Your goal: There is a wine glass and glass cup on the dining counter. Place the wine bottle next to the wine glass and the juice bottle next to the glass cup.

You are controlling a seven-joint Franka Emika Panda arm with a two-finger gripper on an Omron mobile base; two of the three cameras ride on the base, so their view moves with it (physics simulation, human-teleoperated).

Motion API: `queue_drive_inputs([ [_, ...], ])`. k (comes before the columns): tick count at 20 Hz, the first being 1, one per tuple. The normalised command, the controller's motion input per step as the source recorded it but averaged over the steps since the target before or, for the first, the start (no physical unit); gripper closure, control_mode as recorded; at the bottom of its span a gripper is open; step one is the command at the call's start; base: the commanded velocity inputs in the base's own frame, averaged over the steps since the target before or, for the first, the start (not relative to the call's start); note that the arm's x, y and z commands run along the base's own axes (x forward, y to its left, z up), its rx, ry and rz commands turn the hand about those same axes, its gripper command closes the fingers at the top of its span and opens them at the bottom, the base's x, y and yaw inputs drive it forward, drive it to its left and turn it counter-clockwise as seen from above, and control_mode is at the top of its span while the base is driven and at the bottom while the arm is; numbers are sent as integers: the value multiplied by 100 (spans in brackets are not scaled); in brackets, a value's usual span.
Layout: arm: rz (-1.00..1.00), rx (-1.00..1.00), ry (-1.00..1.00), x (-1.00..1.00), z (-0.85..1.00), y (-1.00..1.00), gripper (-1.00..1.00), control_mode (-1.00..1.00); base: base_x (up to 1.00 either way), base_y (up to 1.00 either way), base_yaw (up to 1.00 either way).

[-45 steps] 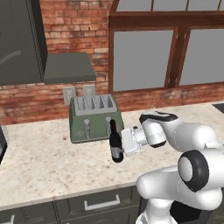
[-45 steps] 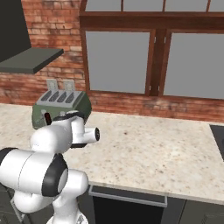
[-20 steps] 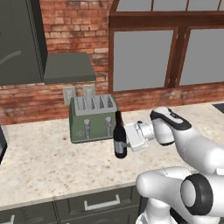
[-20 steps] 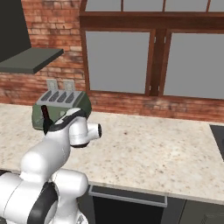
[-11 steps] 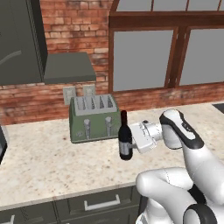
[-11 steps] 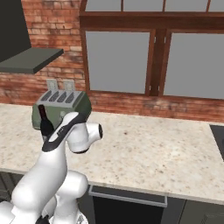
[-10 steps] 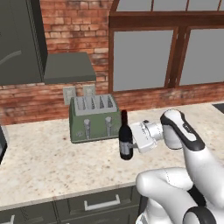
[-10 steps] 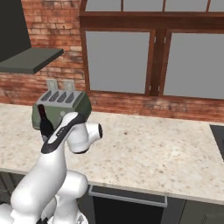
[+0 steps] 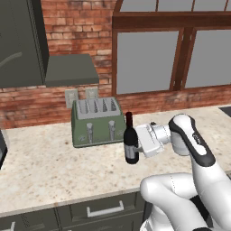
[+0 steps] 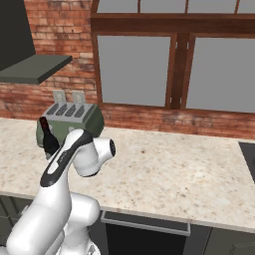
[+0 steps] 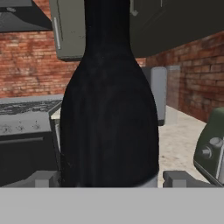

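Room: a kitchen with a red brick wall, dark-framed windows and a range hood [image 9: 72, 70] above a beige speckled worktop [image 9: 49, 173] with dark drawers under it; this is the wall-side surface, not the dining counter.
Wine bottle: the wine bottle [image 9: 131, 145] stands upright, long axis vertical, cap up, its base lifted clear above the stone.
Hand: the hand [image 9: 140, 143] reaches in sideways from the right and grips the wine bottle at its body, fingers closed on the glass; the hand view has the dark body pressed close between the finger tips [image 11: 43, 179].
Key relation: the bottle sits straight ahead of the palm, already held, so the coming move is likely a carry, not a reach.
In the way: the green toaster [image 9: 98, 122] stands just behind and to the left of the bottle, near it; a swing that way could clip it.
Destination: wine glass and dining counter are out of frame, so the base probably has to turn or drive.
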Motion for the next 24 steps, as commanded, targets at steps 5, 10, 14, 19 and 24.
queue_drive_inputs([
  [5,0,0,0,0,0,0,100,-100,0,0,0],
  [10,0,0,0,0,0,0,100,100,-6,0,0],
  [14,0,0,0,0,0,0,100,100,-45,-2,-1],
  [19,0,0,0,0,0,0,100,100,-65,-9,-7],
  [24,0,0,0,0,0,0,100,100,-75,-15,-15],
])
